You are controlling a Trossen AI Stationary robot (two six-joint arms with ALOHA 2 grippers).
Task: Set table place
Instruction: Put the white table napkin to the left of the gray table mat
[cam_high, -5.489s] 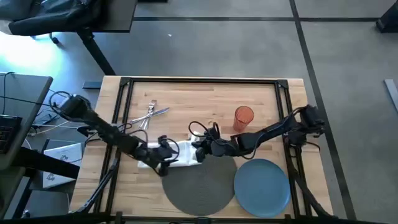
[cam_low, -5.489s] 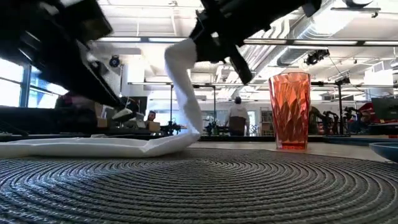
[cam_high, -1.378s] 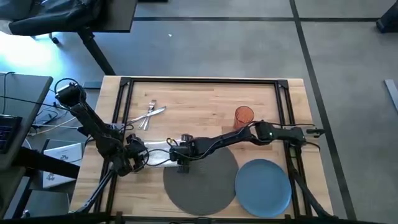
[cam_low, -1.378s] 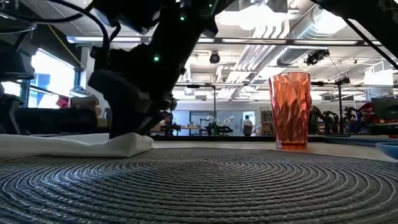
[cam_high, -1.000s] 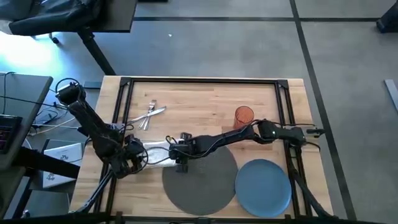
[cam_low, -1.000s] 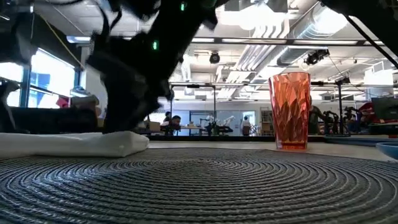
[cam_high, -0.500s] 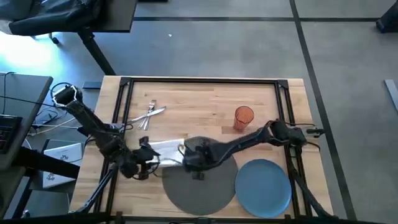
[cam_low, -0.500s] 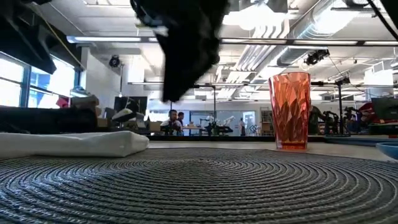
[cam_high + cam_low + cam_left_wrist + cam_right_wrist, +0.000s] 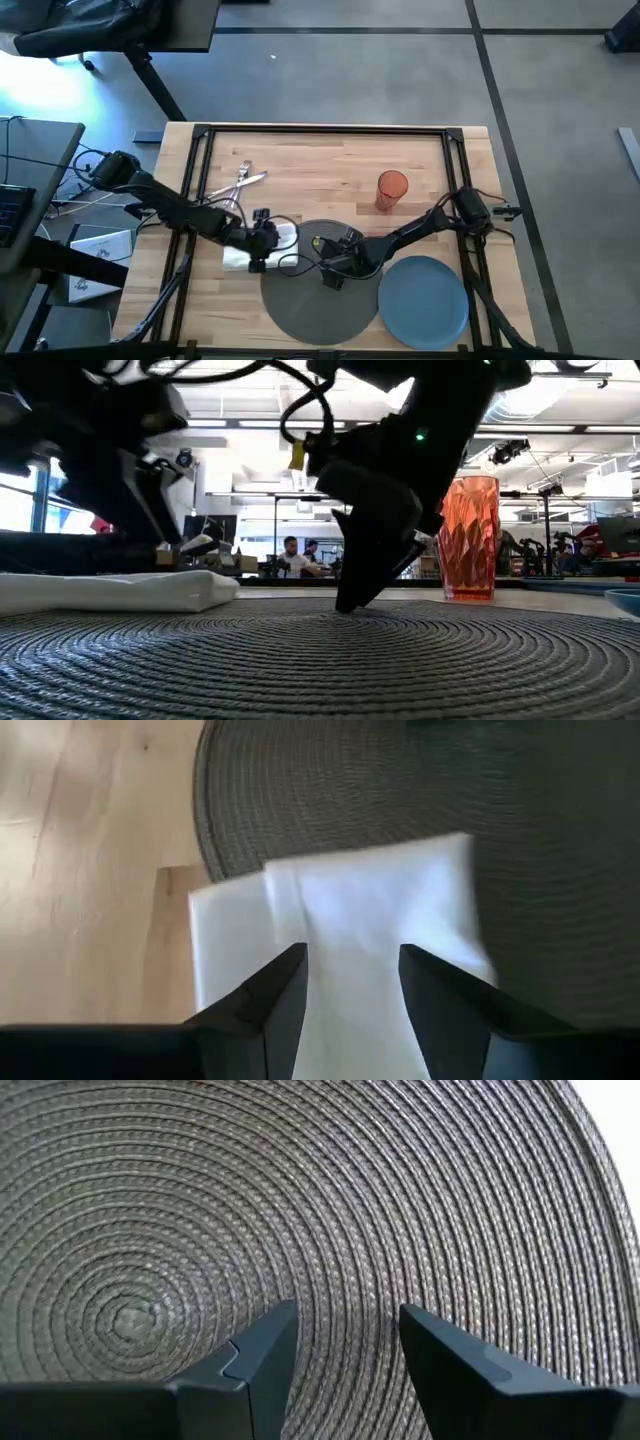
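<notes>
Here the left jaws stand parted and empty, poised over the folded white cloth napkin, which lies on the counter of light wooden planks with one edge overlapping the rim of the round dark grey woven placemat. The right jaws, likewise parted and holding nothing, hover low over the placemat's upper middle, their tips close to the weave in the low view. The placemat sits at the counter's near edge, with a smooth round blue plate just beside it on the right. A ribbed orange tumbler stands behind, apart from both; metal cutlery lies farther back on the left.

The step in hand appears to be squaring the napkin beside the placemat. Done well, the left jaws would close on the napkin's full folded thickness rather than one layer, and draw it off the mat's rim without dragging the mat. The right arm should stay clear of the tumbler.
</notes>
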